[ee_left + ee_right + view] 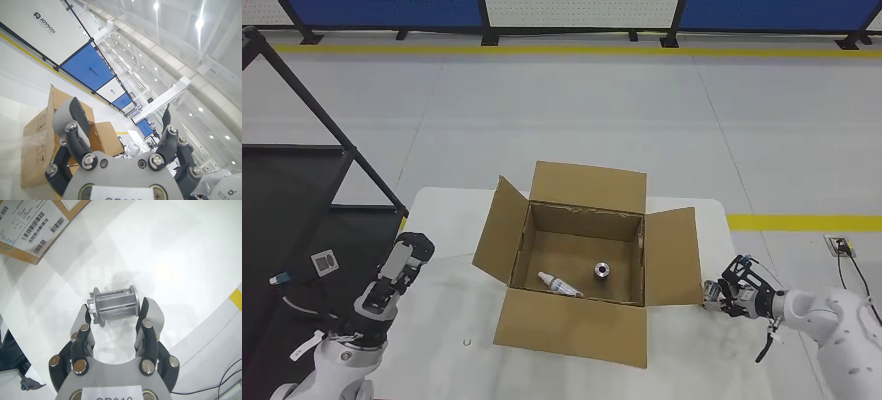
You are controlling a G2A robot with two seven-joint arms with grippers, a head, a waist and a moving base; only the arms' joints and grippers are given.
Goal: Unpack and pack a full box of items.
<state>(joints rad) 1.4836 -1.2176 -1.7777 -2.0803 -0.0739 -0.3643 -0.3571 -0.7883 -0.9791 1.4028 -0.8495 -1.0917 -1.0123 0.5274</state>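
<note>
Starting at the middle of the white table (442, 310) with the brown cardboard box (587, 187), all four flaps folded out, wide open to the top view. Down on its floor, two items: a white tube with a dark cap (560, 285) lying on its side toward the near wall, and near that but apart from it, a small round silver metal part (601, 269).

Over to the right gripper (710, 294), just off the box's right flap and low over the tabletop near the table's right edge. Loose between its two black pads (140, 313) as they open: a silver grooved metal cylinder with a flange at each end (113, 308), lying crosswise, its shadow on the white surface beneath (not gripped at the ends, by the look of the right wrist view). Close by in that same view, a labelled corner of the box.

Across to the left gripper (122, 106), on the other side of the box, out past the left flap. With fingers (79, 113) spread wide and nothing between them, tips tilted up toward the ceiling lights, the box's side wall off to one side. Apart from the carton, not touching it.

Beyond the table, a yellow floor line (572, 49) and blue and white partition panels (382, 10).
</note>
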